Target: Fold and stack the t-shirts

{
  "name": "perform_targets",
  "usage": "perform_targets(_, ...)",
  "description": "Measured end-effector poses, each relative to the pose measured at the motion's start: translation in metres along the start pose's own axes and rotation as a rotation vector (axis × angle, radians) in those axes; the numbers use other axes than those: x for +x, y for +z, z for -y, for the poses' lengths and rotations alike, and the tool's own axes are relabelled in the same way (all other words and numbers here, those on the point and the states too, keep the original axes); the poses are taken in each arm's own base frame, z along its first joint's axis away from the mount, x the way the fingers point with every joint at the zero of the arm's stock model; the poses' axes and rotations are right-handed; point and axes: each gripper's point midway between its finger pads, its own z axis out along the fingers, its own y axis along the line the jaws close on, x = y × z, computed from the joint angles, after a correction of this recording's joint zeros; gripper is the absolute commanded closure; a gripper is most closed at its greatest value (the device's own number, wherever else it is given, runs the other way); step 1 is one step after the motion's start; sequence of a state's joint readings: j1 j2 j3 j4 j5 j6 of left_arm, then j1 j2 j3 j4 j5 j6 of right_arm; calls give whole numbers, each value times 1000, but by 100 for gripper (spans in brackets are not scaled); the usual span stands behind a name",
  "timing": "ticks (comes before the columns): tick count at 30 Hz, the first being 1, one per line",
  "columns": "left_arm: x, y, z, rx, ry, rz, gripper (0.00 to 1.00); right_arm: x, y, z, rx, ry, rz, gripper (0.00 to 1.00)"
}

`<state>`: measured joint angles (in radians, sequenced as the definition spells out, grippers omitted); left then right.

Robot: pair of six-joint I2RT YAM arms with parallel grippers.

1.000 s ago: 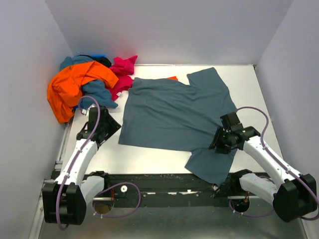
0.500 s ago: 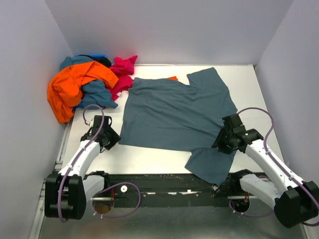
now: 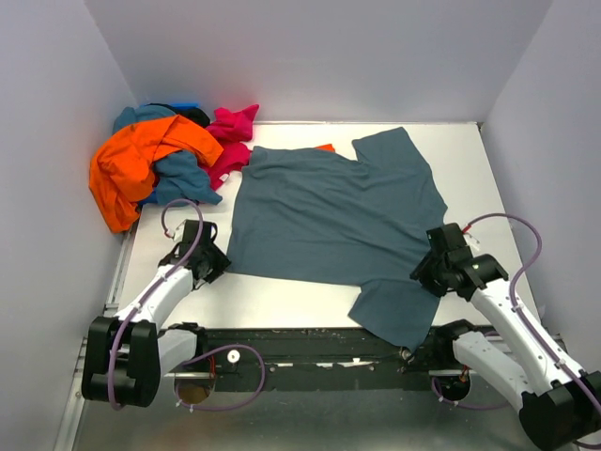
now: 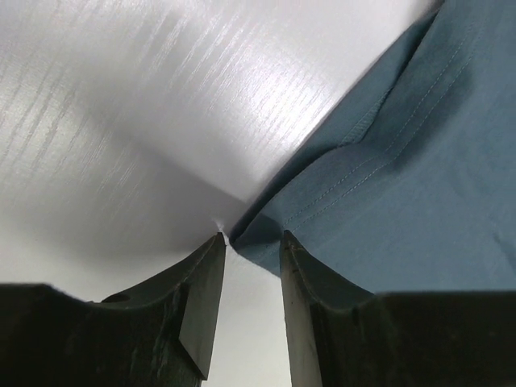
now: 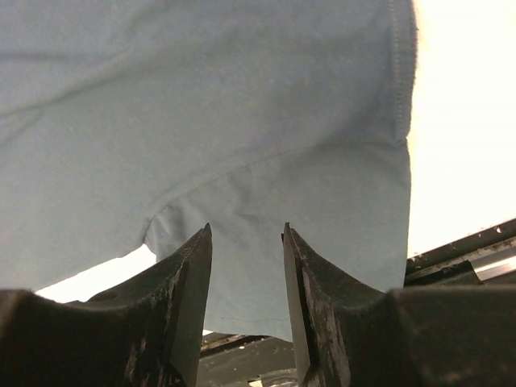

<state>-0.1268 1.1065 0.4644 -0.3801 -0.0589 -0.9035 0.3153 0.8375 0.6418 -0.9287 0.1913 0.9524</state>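
Shirt (image 3: 329, 211), blue-grey, is lying spread flat on the table (image 3: 282, 301). I'm seeing the left gripper (image 4: 251, 239) sitting at its hem corner, jaws apart and pinching nothing. The right gripper (image 5: 246, 234) is hovering at the near sleeve, jaws likewise apart.

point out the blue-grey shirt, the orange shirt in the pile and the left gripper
blue-grey t-shirt (image 3: 329, 211): top view, middle of its spread body
orange t-shirt (image 3: 131, 164): top view, crumpled folds atop the pile
left gripper (image 4: 251, 235): left wrist view, midway between its fingertips
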Motion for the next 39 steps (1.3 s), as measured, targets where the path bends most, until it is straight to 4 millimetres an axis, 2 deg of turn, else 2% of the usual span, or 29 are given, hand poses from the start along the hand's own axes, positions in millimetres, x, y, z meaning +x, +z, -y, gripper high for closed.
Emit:
perform_targets(2,-2,2,1,11,-15,20,61,1,0,5,11,32,12,51)
perform_targets(3,-3,2,2,16,-22,27,68,1,0,8,21,46,16,50)
perform_targets(6,-6,6,3,22,-39,44,100,3,1,17,55,88,29,48)
perform_targets(12,-10,9,8,46,-51,70,100,5,7,37,154,149,53,52)
perform_targets(20,-13,-6,10,91,-56,107,100,14,12,60,332,159,9,52)
perform_targets(27,-26,-16,27,135,-51,135,100,18,15,61,399,124,-43,51)
perform_targets(31,-28,-18,30,146,-40,136,100,27,24,55,400,111,-108,51)
perform_targets(39,-30,-21,37,168,-30,129,100,43,43,45,383,116,-194,59)
